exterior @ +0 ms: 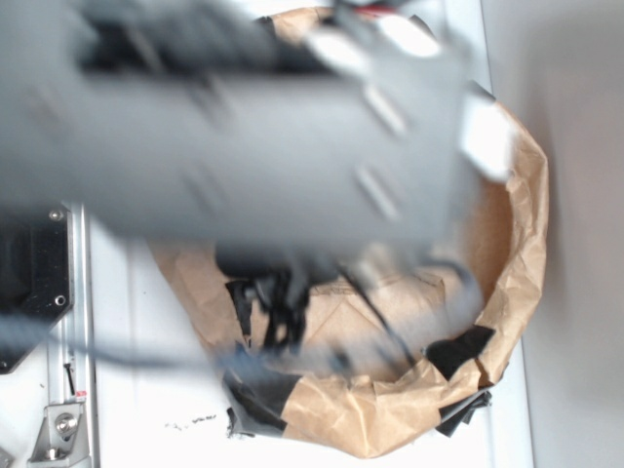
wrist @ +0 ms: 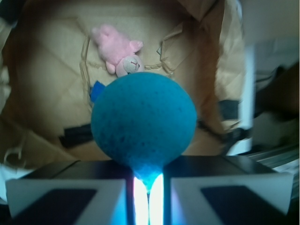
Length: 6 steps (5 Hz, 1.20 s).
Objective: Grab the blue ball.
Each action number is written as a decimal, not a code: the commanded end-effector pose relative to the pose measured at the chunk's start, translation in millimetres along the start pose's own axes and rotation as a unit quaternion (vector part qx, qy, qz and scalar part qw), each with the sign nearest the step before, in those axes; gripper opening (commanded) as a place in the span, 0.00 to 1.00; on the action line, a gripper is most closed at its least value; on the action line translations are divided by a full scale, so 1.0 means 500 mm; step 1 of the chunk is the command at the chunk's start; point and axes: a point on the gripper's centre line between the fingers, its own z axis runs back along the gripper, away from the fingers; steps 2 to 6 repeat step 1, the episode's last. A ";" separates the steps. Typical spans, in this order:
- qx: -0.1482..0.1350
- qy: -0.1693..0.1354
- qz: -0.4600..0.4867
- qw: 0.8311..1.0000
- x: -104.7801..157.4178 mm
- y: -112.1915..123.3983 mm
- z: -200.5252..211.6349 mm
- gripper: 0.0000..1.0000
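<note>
Crumpled brown paper bin [exterior: 517, 244] on a white table [exterior: 146, 390], pink plush bunny [wrist: 119, 51] and blue block [wrist: 96, 90] inside; above, gripper [wrist: 148, 187] nearly closed, pinching blue ball [wrist: 143, 119].

arm [exterior: 263, 146]: a broad dark grey slab, heavily blurred, with pale rectangular patches seen on its face
cables [exterior: 283, 302]: thin black strands seen under the slab
gripper [wrist: 149, 197]: two black fingers [wrist: 70, 194] faced with white pads, edges tinted blue
</note>
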 end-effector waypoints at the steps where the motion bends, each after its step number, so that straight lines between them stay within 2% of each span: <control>1: -0.006 -0.015 0.043 0.999 0.032 -0.009 0.036 0.00; 6: -0.006 -0.015 0.043 0.999 0.032 -0.009 0.036 0.00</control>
